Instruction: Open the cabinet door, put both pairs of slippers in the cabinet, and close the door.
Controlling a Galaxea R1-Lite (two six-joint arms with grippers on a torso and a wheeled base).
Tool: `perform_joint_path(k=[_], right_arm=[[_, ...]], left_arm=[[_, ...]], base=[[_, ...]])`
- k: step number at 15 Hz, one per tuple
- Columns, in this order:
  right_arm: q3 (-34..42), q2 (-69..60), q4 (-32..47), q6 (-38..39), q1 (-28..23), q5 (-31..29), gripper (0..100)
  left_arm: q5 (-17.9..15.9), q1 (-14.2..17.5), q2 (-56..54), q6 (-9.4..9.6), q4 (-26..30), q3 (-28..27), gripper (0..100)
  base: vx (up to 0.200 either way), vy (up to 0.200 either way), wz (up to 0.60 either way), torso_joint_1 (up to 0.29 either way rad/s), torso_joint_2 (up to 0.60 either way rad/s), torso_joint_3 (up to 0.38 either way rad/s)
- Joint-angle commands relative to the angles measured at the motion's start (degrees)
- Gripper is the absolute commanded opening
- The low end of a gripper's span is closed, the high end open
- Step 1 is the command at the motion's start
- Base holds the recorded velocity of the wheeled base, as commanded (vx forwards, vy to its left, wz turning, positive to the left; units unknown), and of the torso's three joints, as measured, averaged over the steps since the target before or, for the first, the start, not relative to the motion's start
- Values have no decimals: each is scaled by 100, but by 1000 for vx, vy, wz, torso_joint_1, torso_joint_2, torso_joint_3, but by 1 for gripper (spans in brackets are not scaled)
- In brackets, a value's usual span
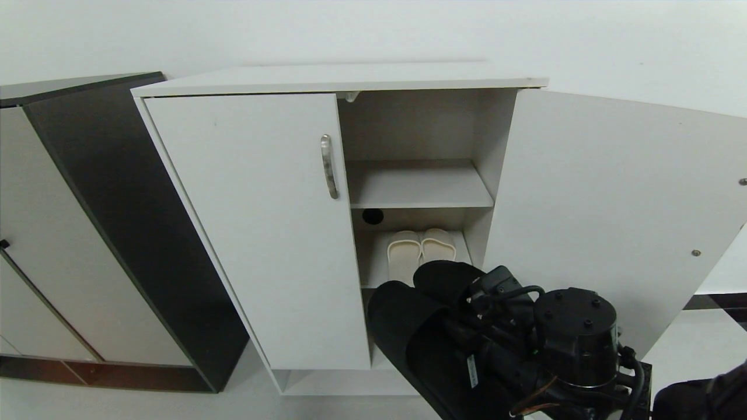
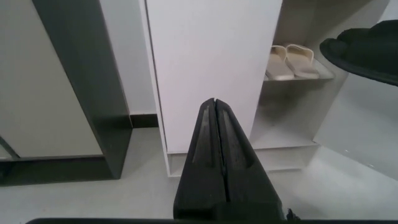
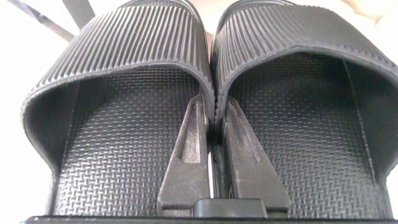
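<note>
The right gripper (image 3: 214, 109) pinches the black slippers' (image 1: 402, 318) inner edges together. They hang side by side before the open cabinet (image 1: 338, 79), long axes and toes toward it. Cream slippers (image 1: 421, 252) lie inside, toes inward. The left gripper (image 2: 215, 109) is pressed together, empty.

A plain white wall (image 1: 373, 29) backs a pale, glossy floor (image 1: 117, 402), where a tall storage unit with a dark grey side panel and off-white front (image 1: 134, 221) stands on a reddish-brown plinth (image 1: 87, 373), and a dark skirting strip (image 1: 718, 303) runs low at the right.
</note>
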Motion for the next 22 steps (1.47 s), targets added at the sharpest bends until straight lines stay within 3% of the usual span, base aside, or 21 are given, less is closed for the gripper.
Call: perform_joint_path(k=[1, 4, 6, 8, 12, 15, 18, 22], right_arm=[[-566, 104, 598, 61, 139, -531, 0], [-1832, 77, 2277, 773, 490, -1471, 0], [-3071, 86, 3929, 1441, 736, -2377, 0], [-3818, 104, 4711, 1643, 824, -2614, 0], [-4741, 315, 4949, 1608, 894, -3027, 0], [-4908, 491, 5028, 1441, 798, -3071, 0], [-5497, 728, 5450, 1687, 596, -3071, 0], [-5743, 781, 5810, 1951, 569, -3053, 0]], left_arm=[[73, 1, 0, 14, -4, 0, 0], [47, 1, 0, 14, -4, 0, 0], [73, 1, 0, 14, -4, 0, 0], [65, 1, 0, 5, -4, 0, 0], [56, 1, 0, 14, -4, 0, 0], [38, 1, 0, 75, -4, 0, 0], [38, 1, 0, 75, -4, 0, 0], [38, 1, 0, 75, -4, 0, 0]], base=[[0, 0, 0, 0, 0, 0], [0, 0, 0, 0, 0, 0], [0, 0, 0, 0, 0, 0], [0, 0, 0, 0, 0, 0], [0, 0, 0, 0, 0, 0], [0, 0, 0, 0, 0, 0], [0, 0, 0, 0, 0, 0], [0, 0, 0, 0, 0, 0]])
